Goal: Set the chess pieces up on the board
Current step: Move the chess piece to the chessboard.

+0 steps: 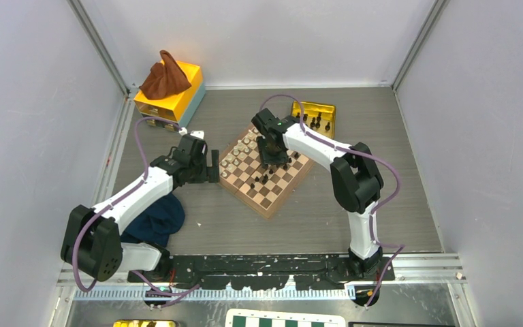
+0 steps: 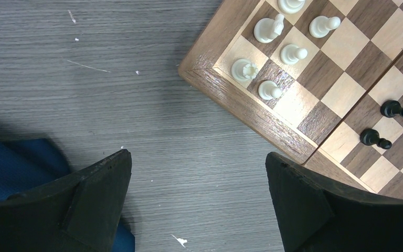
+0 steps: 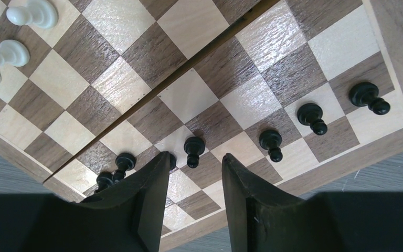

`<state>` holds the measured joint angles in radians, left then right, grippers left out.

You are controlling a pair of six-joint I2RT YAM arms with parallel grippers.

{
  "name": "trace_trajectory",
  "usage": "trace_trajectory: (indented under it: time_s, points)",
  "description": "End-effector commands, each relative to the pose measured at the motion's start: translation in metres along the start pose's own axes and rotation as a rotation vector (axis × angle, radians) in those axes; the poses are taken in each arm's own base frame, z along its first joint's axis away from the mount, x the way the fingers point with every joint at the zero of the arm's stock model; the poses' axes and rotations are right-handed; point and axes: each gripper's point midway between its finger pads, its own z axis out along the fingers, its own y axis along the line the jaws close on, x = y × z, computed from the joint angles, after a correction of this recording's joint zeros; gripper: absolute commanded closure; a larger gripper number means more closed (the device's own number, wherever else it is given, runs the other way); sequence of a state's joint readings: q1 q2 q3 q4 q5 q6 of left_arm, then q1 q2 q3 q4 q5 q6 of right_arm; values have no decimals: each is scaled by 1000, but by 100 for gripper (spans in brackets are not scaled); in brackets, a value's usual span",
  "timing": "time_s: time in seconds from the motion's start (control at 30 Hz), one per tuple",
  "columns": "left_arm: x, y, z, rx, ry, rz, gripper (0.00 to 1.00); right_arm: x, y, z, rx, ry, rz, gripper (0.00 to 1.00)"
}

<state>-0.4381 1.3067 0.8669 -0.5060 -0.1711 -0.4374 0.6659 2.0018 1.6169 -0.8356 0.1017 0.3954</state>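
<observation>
Right claw slightly parted, empty, over board; left claw wide, empty, above grey woodgrain table; pale walls.

The grey table looks like wood. The board sits in the middle, a yellow box and a gold tin sit at the back, and a blue cloth lies at the front left.

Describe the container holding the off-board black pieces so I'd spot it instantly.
Start at the wooden chessboard. Just beyond its far right edge lies a small gold tray holding black pieces. Unlike the bigger yellow box at the far left, no brown cloth tops it.
</observation>
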Motion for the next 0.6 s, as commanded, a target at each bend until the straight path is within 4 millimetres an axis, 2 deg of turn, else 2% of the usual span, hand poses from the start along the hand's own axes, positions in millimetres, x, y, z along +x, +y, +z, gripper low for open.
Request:
trace_trajectory:
  time_s: [0.0, 0.23, 0.57]
  points:
    - [-9, -3, 2, 16, -32, -9, 1, -4, 7, 1, -24, -21, 2, 53]
    - [-9, -3, 3, 13, -29, -7, 1, -4, 8, 4, -23, -14, -3, 62]
    - [-8, -3, 5, 10, -23, -4, 1, -3, 7, 5, -18, -11, -5, 81]
